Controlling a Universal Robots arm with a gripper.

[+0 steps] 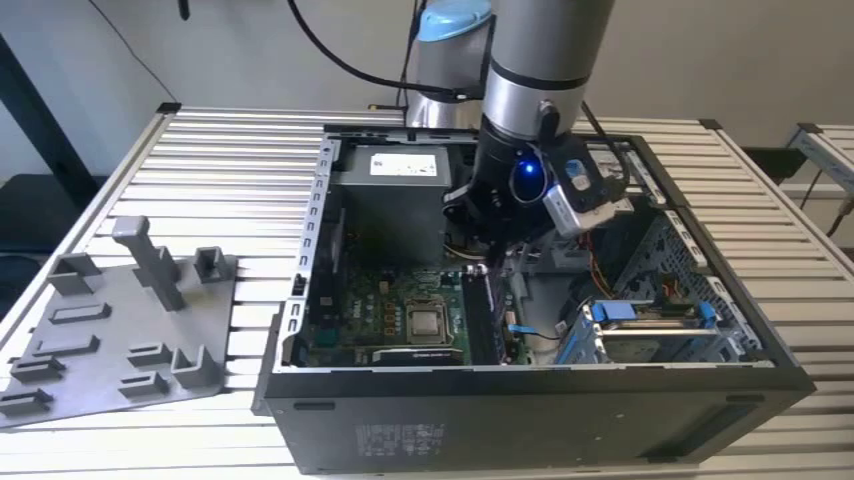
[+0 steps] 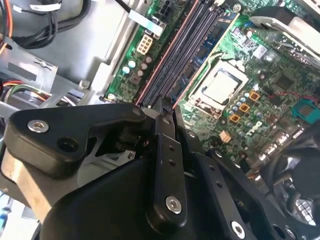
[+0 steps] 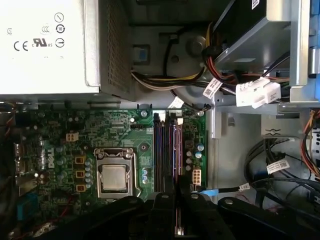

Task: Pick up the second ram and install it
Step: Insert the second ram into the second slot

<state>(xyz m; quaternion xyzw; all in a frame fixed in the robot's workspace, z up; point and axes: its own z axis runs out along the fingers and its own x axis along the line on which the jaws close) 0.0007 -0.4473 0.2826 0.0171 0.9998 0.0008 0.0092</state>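
Note:
My gripper (image 1: pixel 491 262) reaches down into the open computer case (image 1: pixel 307 300), over the memory slots of the green motherboard (image 1: pixel 380 305). The second ram (image 1: pixel 491 312), a long dark stick, stands on edge along the slots beside the processor socket (image 1: pixel 427 322). In the first wrist view the gripper (image 3: pixel 178 192) has a black finger on either side of the stick's thin edge (image 3: pixel 177 147). In the second wrist view the gripper (image 2: pixel 165 107) closes on the near end of the ram (image 2: pixel 182 65). How deep the stick sits in its slot is hidden.
A grey holder tray (image 1: pixel 120 330) with upright posts lies on the slatted table at the exterior view's left. Inside the case, a power supply (image 1: pixel 394 165) sits behind the board, with a drive cage (image 1: pixel 654 325) and cable bundles (image 3: pixel 280 165) on the exterior view's right.

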